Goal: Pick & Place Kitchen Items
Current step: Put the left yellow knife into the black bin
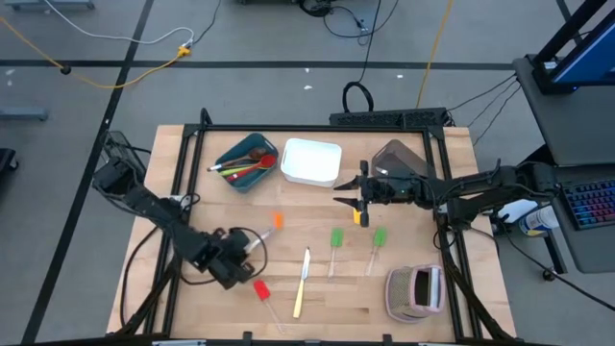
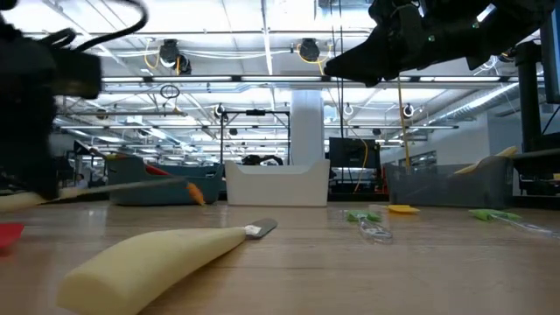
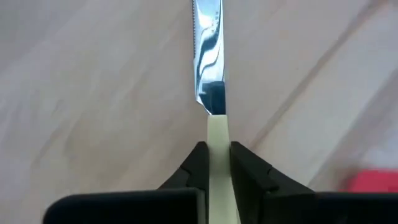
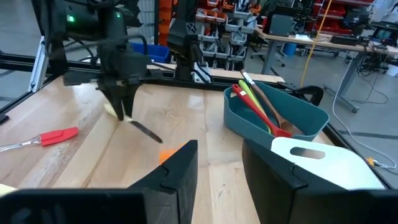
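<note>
Done: some spoons (image 1: 252, 161) lie in the teal bin (image 1: 235, 174)
Left end effector (image 3: 215, 163): clamped on a knife (image 3: 209, 50), near-left bench (image 1: 327, 288)
Right end effector (image 1: 354, 198): fingers apart, empty, above the yellow spatula (image 1: 357, 217)
Left: spatulas, second knife (image 1: 302, 282) loose on the bench

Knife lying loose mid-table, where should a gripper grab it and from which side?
Take the loose knife by its pale handle, coming straight down with the fingers across its width. It lies flat, the handle is the thicker end, and bare table shows on both sides. The left gripper is shut on another knife.
</note>
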Robot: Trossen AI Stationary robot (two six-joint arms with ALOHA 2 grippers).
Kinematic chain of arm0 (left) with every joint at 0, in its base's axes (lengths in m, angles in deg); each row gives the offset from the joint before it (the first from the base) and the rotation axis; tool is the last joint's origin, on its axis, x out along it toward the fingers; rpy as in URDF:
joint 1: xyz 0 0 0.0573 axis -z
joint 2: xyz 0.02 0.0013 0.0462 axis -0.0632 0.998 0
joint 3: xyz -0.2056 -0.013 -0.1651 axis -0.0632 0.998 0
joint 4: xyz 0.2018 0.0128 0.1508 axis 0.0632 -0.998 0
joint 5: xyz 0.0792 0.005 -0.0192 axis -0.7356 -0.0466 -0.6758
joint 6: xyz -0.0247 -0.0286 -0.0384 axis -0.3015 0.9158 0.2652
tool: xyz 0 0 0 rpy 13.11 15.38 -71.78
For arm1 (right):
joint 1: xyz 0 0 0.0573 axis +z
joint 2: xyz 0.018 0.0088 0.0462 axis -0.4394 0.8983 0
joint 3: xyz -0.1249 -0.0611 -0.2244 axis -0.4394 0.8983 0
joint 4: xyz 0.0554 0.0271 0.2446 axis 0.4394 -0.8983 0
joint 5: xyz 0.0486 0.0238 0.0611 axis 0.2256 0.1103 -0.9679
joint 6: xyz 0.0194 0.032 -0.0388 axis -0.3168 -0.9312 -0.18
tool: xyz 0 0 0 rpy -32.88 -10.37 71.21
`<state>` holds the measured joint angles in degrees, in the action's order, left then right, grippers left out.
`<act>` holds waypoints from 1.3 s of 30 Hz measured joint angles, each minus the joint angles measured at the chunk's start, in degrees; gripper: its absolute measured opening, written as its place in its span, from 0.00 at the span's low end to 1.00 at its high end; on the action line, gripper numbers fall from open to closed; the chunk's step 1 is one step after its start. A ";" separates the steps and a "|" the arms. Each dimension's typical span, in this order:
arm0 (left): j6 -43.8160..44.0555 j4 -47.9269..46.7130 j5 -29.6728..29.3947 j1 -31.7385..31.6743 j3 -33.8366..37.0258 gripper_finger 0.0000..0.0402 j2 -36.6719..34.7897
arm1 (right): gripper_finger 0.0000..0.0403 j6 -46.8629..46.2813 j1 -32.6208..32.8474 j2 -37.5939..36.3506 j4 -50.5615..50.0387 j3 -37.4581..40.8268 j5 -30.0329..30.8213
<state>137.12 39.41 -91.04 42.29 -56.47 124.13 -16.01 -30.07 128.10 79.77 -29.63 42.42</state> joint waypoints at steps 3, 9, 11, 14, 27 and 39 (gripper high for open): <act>-7.71 3.94 -2.00 -2.09 0.00 0.05 -0.96 | 0.29 -0.61 0.00 0.32 0.15 0.00 0.04; -21.43 9.23 -7.72 -7.33 -0.07 0.06 -4.32 | 0.29 -3.15 0.00 2.10 1.02 -0.04 0.05; -28.81 13.00 -10.85 -9.28 -0.07 0.08 -5.56 | 0.29 -3.25 0.04 3.47 1.81 -0.04 0.01; -42.63 23.18 -13.64 -12.76 -0.09 0.08 -7.18 | 0.29 -5.09 0.62 6.14 6.17 -0.04 -0.07; -81.20 62.77 -6.02 -23.77 -0.10 0.07 -7.78 | 0.29 -6.40 4.75 21.33 26.84 -4.85 -3.01; -84.45 66.70 0.10 -27.09 -0.11 0.07 -7.77 | 0.29 -9.16 4.87 26.88 30.52 -13.15 -2.81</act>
<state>52.67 106.12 -90.94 15.20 -56.58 116.36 -25.17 -25.20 154.98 110.29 -42.77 39.61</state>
